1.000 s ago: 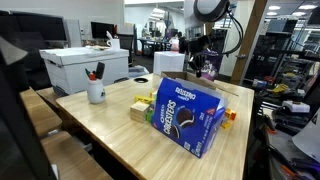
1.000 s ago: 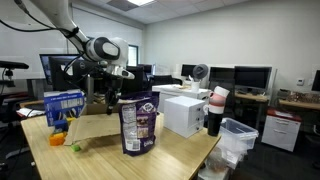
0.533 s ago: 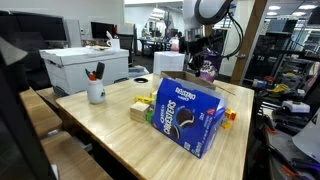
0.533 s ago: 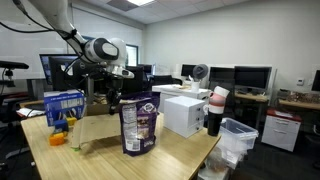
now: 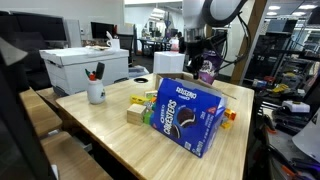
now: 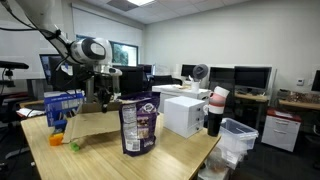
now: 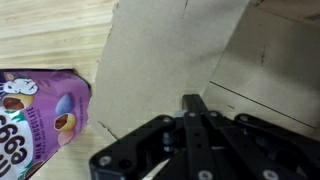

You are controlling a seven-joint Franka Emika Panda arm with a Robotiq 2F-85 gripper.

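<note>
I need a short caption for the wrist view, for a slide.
Shut fingers above a cardboard box, with a purple bag at left.

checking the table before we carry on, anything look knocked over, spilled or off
Nothing looks spilled or broken. The Oreo box and the purple candy bag stand on the wooden table. Only the brown cardboard below the shut tool looks untidy, with a flap splayed out flat over the wood.

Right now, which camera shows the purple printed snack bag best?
An exterior view: there the purple printed snack bag stands whole, upright and face-on. In an exterior view past the blue cardboard cookie box, the bag is only a small far patch. The wrist view cuts the bag off at its left edge.
</note>
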